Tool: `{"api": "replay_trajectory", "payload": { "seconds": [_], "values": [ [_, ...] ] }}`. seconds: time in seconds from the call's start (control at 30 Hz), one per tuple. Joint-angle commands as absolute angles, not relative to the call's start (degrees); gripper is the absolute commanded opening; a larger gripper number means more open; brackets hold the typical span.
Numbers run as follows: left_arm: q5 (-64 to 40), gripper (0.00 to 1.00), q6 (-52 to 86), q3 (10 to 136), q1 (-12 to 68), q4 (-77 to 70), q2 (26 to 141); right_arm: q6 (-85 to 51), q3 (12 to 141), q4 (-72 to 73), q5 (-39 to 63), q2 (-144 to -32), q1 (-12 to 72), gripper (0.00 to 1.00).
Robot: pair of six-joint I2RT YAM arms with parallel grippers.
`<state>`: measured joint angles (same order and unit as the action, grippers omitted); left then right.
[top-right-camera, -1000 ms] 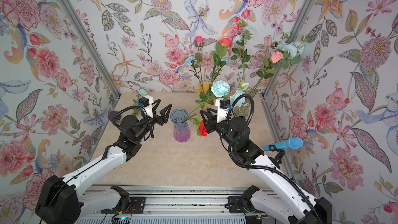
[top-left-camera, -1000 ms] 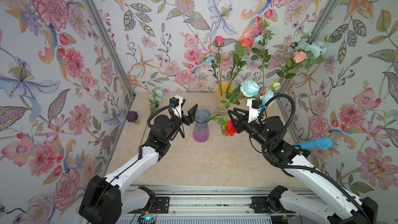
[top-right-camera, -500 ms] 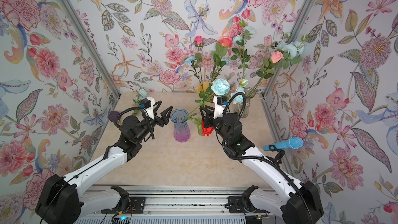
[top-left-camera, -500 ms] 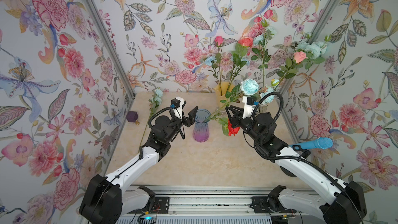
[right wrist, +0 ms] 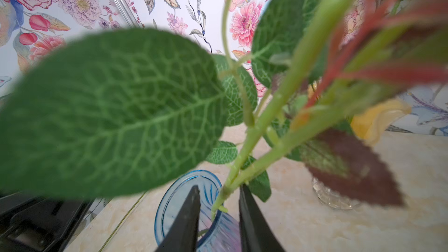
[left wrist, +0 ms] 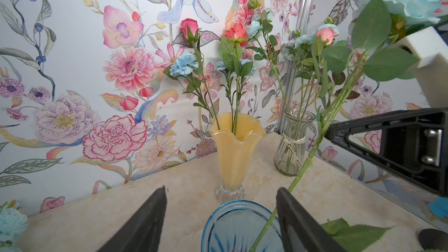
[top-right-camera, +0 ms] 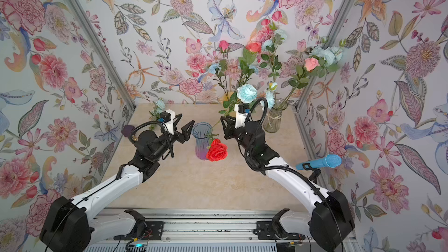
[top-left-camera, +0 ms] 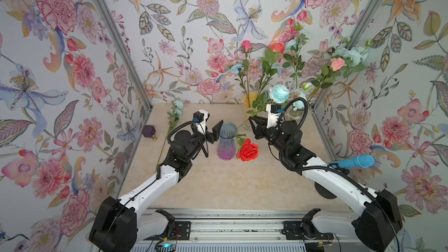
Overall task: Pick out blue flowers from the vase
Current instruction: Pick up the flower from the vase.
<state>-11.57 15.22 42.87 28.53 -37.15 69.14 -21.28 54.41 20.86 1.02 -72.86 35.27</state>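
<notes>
Right tool point(right wrist: 219, 187) advanced, blue flower stem point(left wrist: 306, 163) between jaws

Note the ribbed, glossy glass of the blue-violet vase point(top-left-camera: 226, 144) and the clear vase point(left wrist: 292, 146); the yellow vase point(left wrist: 236, 151) looks smooth and milky. Your table point(top-left-camera: 218, 185) is smooth, polished, marble-patterned. The blue flowers point(top-left-camera: 279, 93) show matt, cloth-like ruffles; the leaves point(right wrist: 116, 112), finely veined fabric. Your left end effector point(left wrist: 221, 188) is matt black plastic.
</notes>
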Motion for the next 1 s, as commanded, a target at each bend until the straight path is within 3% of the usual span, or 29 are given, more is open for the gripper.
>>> {"api": "replay_trajectory", "payload": {
  "seconds": [0.0, 0.97],
  "values": [
    [-11.3, 0.73, 14.2, 42.2, 29.0, -37.6, 68.6, -21.2, 56.9, 21.4, 0.7, -74.1, 35.2, 0.29],
    [-11.3, 0.73, 15.0, 41.8, 29.0, -39.0, 68.9, -21.5, 57.8, 29.1, 1.4, -82.2, 35.1, 0.26]
  ]
}}
